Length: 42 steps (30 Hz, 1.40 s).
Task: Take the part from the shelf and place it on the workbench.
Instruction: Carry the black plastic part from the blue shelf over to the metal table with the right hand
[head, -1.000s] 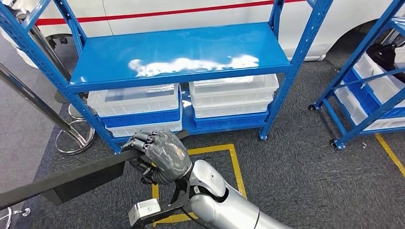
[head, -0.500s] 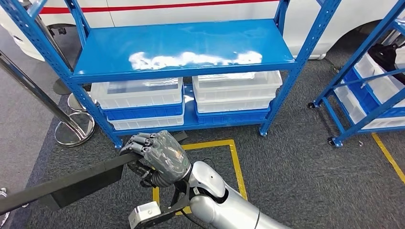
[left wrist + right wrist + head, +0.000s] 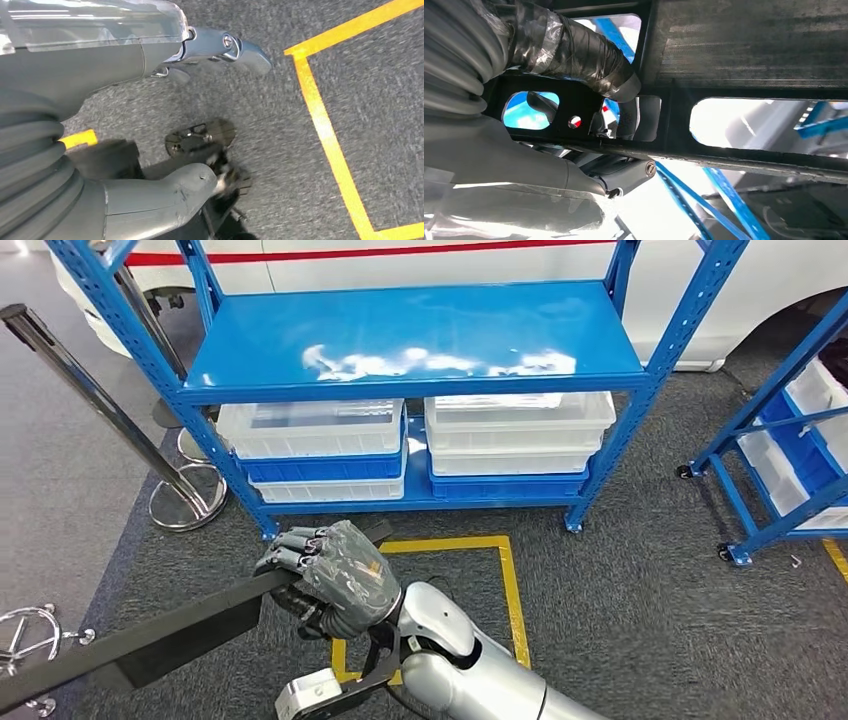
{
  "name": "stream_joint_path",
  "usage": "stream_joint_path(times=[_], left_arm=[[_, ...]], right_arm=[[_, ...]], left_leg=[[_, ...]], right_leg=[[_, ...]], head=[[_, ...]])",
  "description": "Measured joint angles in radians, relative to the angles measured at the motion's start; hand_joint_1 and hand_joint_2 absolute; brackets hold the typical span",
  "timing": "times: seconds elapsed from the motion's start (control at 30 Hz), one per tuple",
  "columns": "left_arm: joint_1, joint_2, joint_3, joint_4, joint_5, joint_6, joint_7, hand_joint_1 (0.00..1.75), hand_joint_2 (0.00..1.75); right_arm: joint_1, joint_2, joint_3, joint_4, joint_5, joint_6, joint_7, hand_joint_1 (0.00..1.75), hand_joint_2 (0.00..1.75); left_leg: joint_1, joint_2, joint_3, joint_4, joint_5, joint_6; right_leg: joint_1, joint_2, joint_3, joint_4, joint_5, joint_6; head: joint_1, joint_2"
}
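The right hand (image 3: pixel 335 575) is clamped around one end of a long, flat black metal part (image 3: pixel 150 635), which slants down toward the lower left of the head view above dark grey carpet (image 3: pixel 620 600) marked with a yellow taped square (image 3: pixel 505 570). In the right wrist view the fingers (image 3: pixel 574 55) wrap through a cutout in the part's black frame. The left hand (image 3: pixel 150 200) hangs over the carpet; whether its fingers are apart or curled I cannot tell. Ahead stands a blue steel shelf rack (image 3: pixel 420 340) with a glossy bare upper deck, and white and blue plastic bins (image 3: pixel 420 445) stacked beneath. A chrome barrier post (image 3: pixel 120 410) stands at left, beside a second blue rack (image 3: pixel 790 440) at right and a white vehicle body with a red stripe (image 3: pixel 400 252) behind.
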Motion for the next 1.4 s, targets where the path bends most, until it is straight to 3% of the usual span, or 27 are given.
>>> stream_joint_path(times=[0.07,0.13,0.17,0.2,0.27,0.33,0.4,0.47,0.5,0.57,0.63,0.67,0.7,0.73,0.8,0.87,0.93,1.0,1.07,1.1,1.17,1.33,1.37,1.4], left_arm=[[0.001,0.000,0.000,0.000,0.001,0.000,-0.001,0.00,1.75],[0.004,0.000,0.000,0.000,0.002,0.002,-0.001,0.00,1.75],[0.006,0.000,0.001,0.000,0.002,0.004,0.000,0.00,1.75],[0.008,0.001,0.001,0.000,0.003,0.006,0.003,0.00,1.75],[0.011,0.005,0.002,0.000,0.001,0.011,0.018,0.00,1.75],[0.013,0.009,0.002,0.000,-0.006,0.016,0.038,0.00,1.75],[0.018,0.015,0.002,0.000,-0.015,0.017,0.052,0.00,1.75],[0.022,0.020,0.002,0.000,-0.022,0.017,0.057,0.00,1.75],[0.022,0.021,0.002,0.000,-0.025,0.017,0.057,0.00,1.75],[0.017,0.021,0.002,0.000,-0.028,0.016,0.052,0.00,1.75],[0.014,0.021,0.002,0.000,-0.029,0.012,0.044,0.00,1.75],[0.014,0.021,0.002,0.000,-0.029,0.009,0.040,0.00,1.75],[0.013,0.021,0.002,0.000,-0.029,0.005,0.038,0.00,1.75],[0.011,0.021,0.002,0.000,-0.029,0.002,0.036,0.00,1.75],[0.007,0.019,0.001,0.000,-0.028,-0.009,0.035,0.00,1.75],[0.004,0.018,0.001,0.000,-0.019,-0.028,0.039,0.00,1.75],[0.007,0.019,0.001,0.000,-0.012,-0.046,0.052,0.00,1.75],[0.011,0.019,0.001,0.000,-0.012,-0.055,0.064,0.00,1.75],[0.012,0.019,0.001,0.000,-0.014,-0.059,0.069,0.00,1.75],[0.013,0.018,0.001,0.000,-0.016,-0.060,0.071,0.00,1.75],[0.015,0.018,0.000,0.000,-0.024,-0.060,0.076,0.00,1.75],[0.018,0.018,-0.001,0.000,-0.031,-0.062,0.080,0.00,1.75],[0.019,0.018,-0.002,0.000,-0.034,-0.063,0.080,0.00,1.75],[0.019,0.018,-0.003,0.000,-0.038,-0.065,0.081,0.00,1.75]], right_arm=[[0.001,0.000,0.001,0.001,0.000,0.000,-0.001,1.75,1.75],[0.004,0.000,0.002,0.002,-0.002,-0.001,-0.002,1.75,1.75],[0.005,0.000,0.002,0.002,-0.004,-0.002,-0.004,1.75,1.75],[0.006,0.000,0.003,0.002,-0.007,-0.005,-0.005,1.75,1.75],[0.008,-0.001,0.003,0.001,-0.008,-0.017,-0.012,1.75,1.75],[0.013,-0.002,0.003,-0.002,-0.002,-0.035,-0.018,1.75,1.75],[0.020,-0.005,0.003,-0.007,0.011,-0.050,-0.019,1.75,1.75],[0.025,-0.009,0.003,-0.014,0.023,-0.061,-0.017,1.75,1.75],[0.027,-0.012,0.003,-0.018,0.025,-0.066,-0.016,1.75,1.75],[0.033,-0.019,0.003,-0.023,0.027,-0.071,-0.016,1.75,1.75],[0.043,-0.026,0.003,-0.025,0.027,-0.071,-0.016,1.75,1.75],[0.047,-0.029,0.003,-0.025,0.027,-0.071,-0.017,1.75,1.75],[0.050,-0.030,0.003,-0.025,0.028,-0.071,-0.017,1.75,1.75],[0.051,-0.031,0.003,-0.025,0.029,-0.071,-0.018,1.75,1.75],[0.053,-0.032,0.003,-0.027,0.036,-0.074,-0.019,1.75,1.75],[0.059,-0.035,0.003,-0.031,0.046,-0.080,-0.017,1.75,1.75],[0.067,-0.039,0.003,-0.037,0.054,-0.088,-0.014,1.75,1.75],[0.073,-0.041,0.003,-0.045,0.058,-0.093,-0.012,1.75,1.75],[0.082,-0.045,0.003,-0.052,0.060,-0.098,-0.011,1.75,1.75],[0.088,-0.048,0.003,-0.053,0.061,-0.099,-0.009,1.75,1.75],[0.099,-0.053,0.003,-0.054,0.065,-0.101,-0.004,1.75,1.75],[0.104,-0.056,0.003,-0.056,0.069,-0.102,-0.002,1.75,1.75],[0.105,-0.057,0.003,-0.058,0.071,-0.102,-0.002,1.75,1.75],[0.107,-0.058,0.003,-0.063,0.076,-0.104,-0.002,1.75,1.75]], left_leg=[[0.000,0.022,-0.057,0.126,-0.060,-0.008],[0.001,0.029,-0.090,0.206,-0.082,-0.011],[0.001,0.031,-0.080,0.192,-0.066,-0.009],[0.000,0.036,-0.050,0.139,-0.035,-0.006],[-0.008,0.070,0.024,-0.004,0.018,0.006],[-0.018,0.091,0.058,-0.075,0.034,0.018],[-0.020,0.075,0.056,-0.080,0.041,0.027],[-0.014,0.060,0.056,-0.091,0.053,0.039],[-0.011,0.052,0.056,-0.096,0.059,0.045],[-0.010,0.034,0.050,-0.097,0.066,0.053],[-0.011,0.012,0.042,-0.091,0.067,0.054],[-0.011,0.000,0.038,-0.087,0.067,0.054],[-0.011,-0.013,0.036,-0.081,0.067,0.053],[-0.011,-0.026,0.033,-0.075,0.065,0.050],[-0.013,-0.049,0.025,-0.062,0.063,0.041],[-0.010,-0.066,0.016,-0.058,0.066,0.028],[-0.006,-0.073,0.012,-0.059,0.067,0.017],[-0.008,-0.039,-0.008,-0.019,0.040,0.008],[-0.008,0.010,-0.060,0.094,-0.021,-0.002],[-0.007,0.022,-0.090,0.158,-0.048,-0.006],[-0.005,0.030,-0.119,0.226,-0.065,-0.009],[-0.005,0.032,-0.105,0.204,-0.044,-0.008],[-0.005,0.035,-0.084,0.166,-0.025,-0.006],[-0.009,0.056,-0.044,0.094,-0.001,0.001]], right_leg=[[0.004,-0.023,-0.001,0.000,0.000,-0.005],[0.008,-0.046,-0.002,0.001,0.000,-0.006],[0.009,-0.056,-0.002,0.002,0.000,-0.007],[0.010,-0.065,-0.002,0.002,0.000,-0.007],[0.014,-0.081,0.000,0.002,-0.001,-0.005],[0.017,-0.095,0.000,0.002,0.000,0.001],[0.018,-0.107,0.001,-0.002,0.003,0.011],[0.016,-0.090,-0.003,0.014,-0.014,0.022],[0.014,-0.071,-0.016,0.046,-0.039,0.025],[0.012,-0.036,-0.066,0.163,-0.108,0.028],[0.011,-0.028,-0.107,0.256,-0.141,0.029],[0.011,-0.026,-0.105,0.255,-0.128,0.028],[0.010,-0.022,-0.084,0.216,-0.098,0.027],[0.009,-0.011,-0.051,0.151,-0.065,0.024],[0.007,0.019,0.003,0.045,-0.027,0.021],[0.010,0.027,0.014,0.021,-0.025,0.018],[0.011,0.008,0.015,0.014,-0.019,0.007],[0.006,-0.012,0.017,0.004,-0.012,-0.005],[0.007,-0.036,0.017,0.001,-0.010,-0.011],[0.009,-0.050,0.015,0.001,-0.010,-0.012],[0.011,-0.075,0.014,0.001,-0.011,-0.012],[0.011,-0.089,0.014,0.001,-0.011,-0.012],[0.012,-0.094,0.015,0.001,-0.012,-0.012],[0.014,-0.105,0.017,0.001,-0.013,-0.010]], head=[[-0.001,0.000],[-0.001,0.000],[-0.001,0.000],[-0.001,0.000],[-0.001,0.000],[-0.001,0.000],[-0.001,0.000],[0.000,0.000],[0.000,0.000],[0.000,0.000],[0.000,0.000],[0.000,0.000],[0.000,0.000],[0.000,0.000],[0.000,0.000],[0.000,0.000],[0.000,0.000],[-0.003,0.000],[-0.005,0.000],[-0.005,0.000],[-0.005,0.000],[-0.005,0.000],[-0.005,0.000],[-0.005,0.000]])
